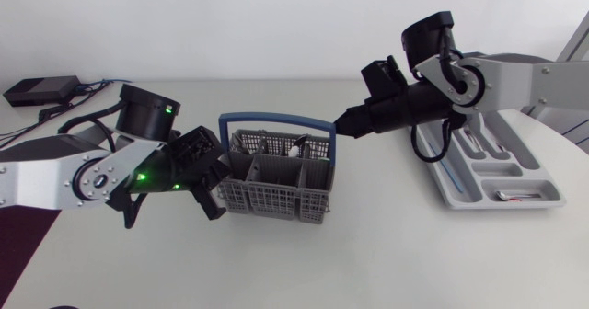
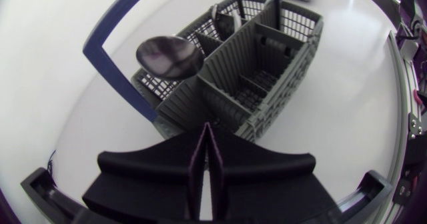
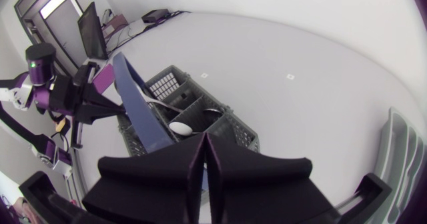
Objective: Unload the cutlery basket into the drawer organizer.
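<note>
Left gripper (image 2: 207,129): fingers pressed together with nothing between them, tips just at the basket's near left corner; I cannot tell whether they touch it
Cutlery basket (image 1: 276,199): grey, upright on the table between the two grippers, its blue handle (image 1: 273,119) standing up over it
Spoon (image 2: 170,56): stands bowl-up in a mesh compartment on the side of the basket away from the left gripper, beside the handle
Second piece (image 2: 222,19): further along that same row, kind unclear
Right gripper (image 3: 203,141): fingers flat against each other, holding nothing, tips over the basket's far right corner, just beside the handle
Drawer organizer (image 1: 497,173): grey tray well apart from the basket, partly under the right arm, a small piece (image 1: 515,196) with red on it in its nearest compartment
Black box (image 1: 41,90): far left corner of the table, cables beside it
</note>
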You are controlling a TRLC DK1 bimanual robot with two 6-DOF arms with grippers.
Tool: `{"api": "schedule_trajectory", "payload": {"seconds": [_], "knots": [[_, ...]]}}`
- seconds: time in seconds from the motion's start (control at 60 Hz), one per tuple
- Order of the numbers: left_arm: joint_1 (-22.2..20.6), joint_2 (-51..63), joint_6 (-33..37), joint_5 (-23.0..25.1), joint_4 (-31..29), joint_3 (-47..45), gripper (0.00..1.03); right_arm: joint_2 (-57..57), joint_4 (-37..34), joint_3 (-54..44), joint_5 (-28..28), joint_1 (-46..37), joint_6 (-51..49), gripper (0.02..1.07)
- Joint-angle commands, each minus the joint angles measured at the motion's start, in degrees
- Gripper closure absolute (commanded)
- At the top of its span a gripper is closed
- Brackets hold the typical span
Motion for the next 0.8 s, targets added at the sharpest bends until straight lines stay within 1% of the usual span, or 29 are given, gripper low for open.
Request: {"api": "schedule_trajectory", "payload": {"seconds": [0.0,0.133,0.283,0.367,0.433,0.533,0.617,0.75,0.783], "knots": [[1.93,1.74,1.57,0.24,0.53,-2.2,1.0,-2.41,-1.04,-3.14,-1.0,2.13,-0.03,1.01],[3.6,3.5,2.71,0.24,1.85,-2.81,1.0,-5.14,-1.66,-6.22,-0.3,4.94,-0.12,1.01],[3.78,5.35,3.42,0.24,3.17,-2.64,1.0,-8.91,-3.33,-9.29,1.1,8.02,-0.03,1.01],[3.78,5.35,3.68,0.24,3.34,-2.37,1.0,-11.9,-4.03,-10.96,3.48,9.34,0.05,1.01],[4.83,3.85,3.95,0.24,2.99,-2.29,1.0,-13.22,-4.29,-11.32,4.44,8.63,0.05,1.01],[7.03,-0.72,5.18,0.77,-0.17,-2.55,1.0,-14.1,-4.91,-11.4,4.62,5.21,-0.47,1.01],[8.52,-5.11,6.23,2.87,-3.78,-3.08,1.0,-14.19,-5.44,-11.67,5.06,2.75,-1.7,1.01],[9.75,-11.0,7.99,3.14,-7.82,-5.19,1.0,-11.9,-3.94,-12.19,6.38,0.11,-2.85,1.01],[10.1,-12.93,8.08,3.93,-8.96,-5.8,1.0,-11.02,-3.24,-12.28,6.47,-0.24,-2.85,1.01]]}}
